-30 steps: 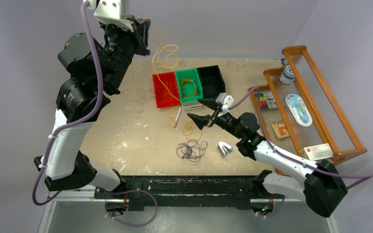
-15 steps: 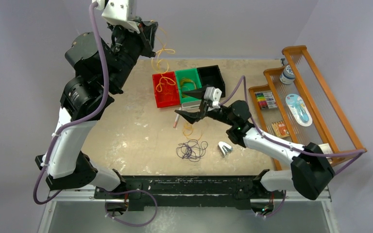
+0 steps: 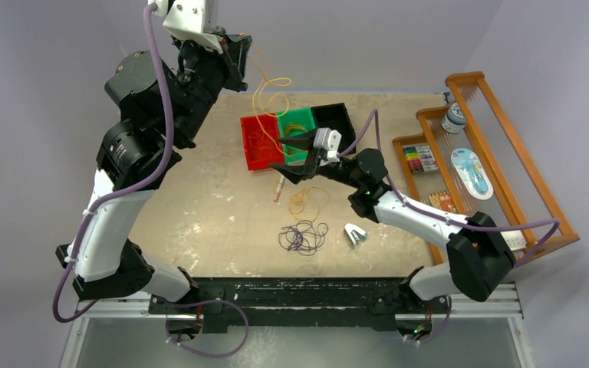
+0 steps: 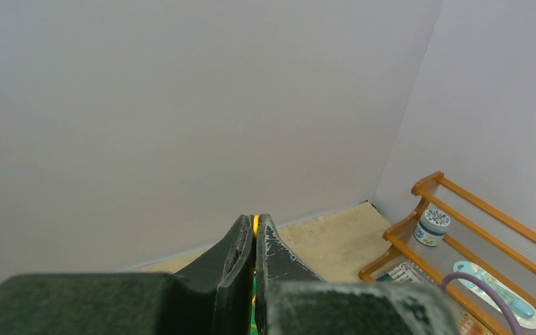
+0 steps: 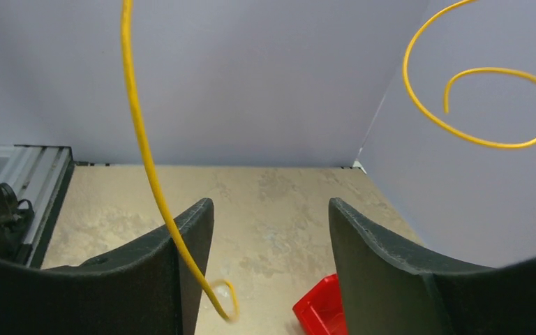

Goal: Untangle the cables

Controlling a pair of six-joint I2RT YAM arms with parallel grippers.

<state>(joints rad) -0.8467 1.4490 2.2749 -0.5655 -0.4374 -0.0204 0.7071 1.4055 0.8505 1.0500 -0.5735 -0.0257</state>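
My left gripper [image 3: 241, 47] is raised high over the table's far left and is shut on a yellow cable [image 3: 264, 100]. The cable hangs in loops down toward the red bin [image 3: 255, 150]. In the left wrist view a sliver of yellow cable [image 4: 255, 222] shows between the closed fingers. My right gripper [image 3: 280, 153] stands open over the bins, beside the hanging strand. In the right wrist view the yellow cable [image 5: 143, 139] crosses in front of the left finger and is not gripped. Another yellow cable [image 3: 307, 201] and a dark purple cable [image 3: 303, 236] lie on the table.
Red, green [image 3: 297, 121] and black [image 3: 336, 123] bins stand side by side at the table's middle back. A marker [image 3: 279, 188] and a white clip [image 3: 354, 234] lie near the cables. A wooden rack [image 3: 498, 153] with small items fills the right side.
My right gripper has swung up and left from the table's middle to the bins and the hanging cable. The left gripper shifted slightly right, still holding the yellow cable.
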